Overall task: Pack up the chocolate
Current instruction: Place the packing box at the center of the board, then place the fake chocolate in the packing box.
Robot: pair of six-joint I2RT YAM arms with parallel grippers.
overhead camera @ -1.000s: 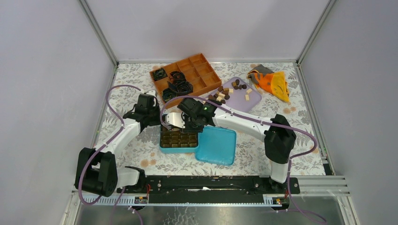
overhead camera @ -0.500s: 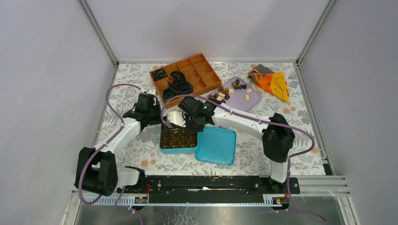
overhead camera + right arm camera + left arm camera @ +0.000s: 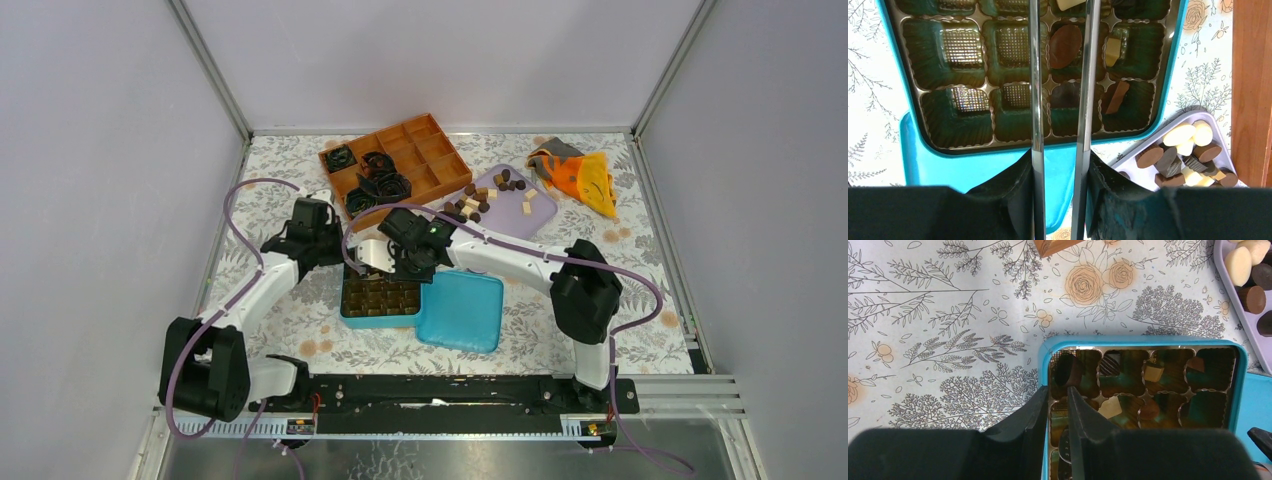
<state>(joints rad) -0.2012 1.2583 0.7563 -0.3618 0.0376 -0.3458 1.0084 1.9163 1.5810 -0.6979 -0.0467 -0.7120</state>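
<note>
A teal box (image 3: 380, 319) holds a gold compartment insert with a few pieces of chocolate (image 3: 1065, 46) in its cells. My left gripper (image 3: 1058, 388) straddles the box's left wall (image 3: 1044, 365), one finger outside and one inside, starting to open. Close over the far end of the box, my right gripper (image 3: 1059, 160) is shut on silver tongs (image 3: 1035, 100). Their two blades reach over the insert with a gap between them, and the tips are out of frame. More chocolate (image 3: 480, 196), brown and cream, lies on a purple tray (image 3: 541, 213).
The box's teal lid (image 3: 462, 310) lies against its right side. An orange divided organiser (image 3: 420, 150) with black paper cups (image 3: 378, 186) stands at the back. At the back right lies an orange and grey cloth (image 3: 582, 176). Metal frame rails bound the table.
My right gripper and the tongs have sunk slightly over the box. The left arm has barely moved.
</note>
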